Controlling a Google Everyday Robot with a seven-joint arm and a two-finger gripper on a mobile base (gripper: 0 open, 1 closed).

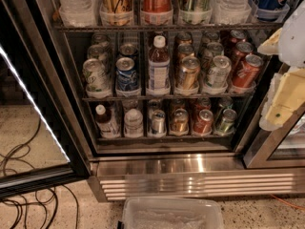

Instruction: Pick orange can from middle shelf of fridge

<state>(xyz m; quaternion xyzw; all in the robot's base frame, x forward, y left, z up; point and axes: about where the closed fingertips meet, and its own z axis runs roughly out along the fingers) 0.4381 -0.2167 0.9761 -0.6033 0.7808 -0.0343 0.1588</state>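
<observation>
Orange can stands front row on the middle shelf of the fridge, well left of the fingers; the gripper hangs outside, spread and empty.

Pale-yellow blocky jaws at the right edge, under a rounded white housing.
</observation>
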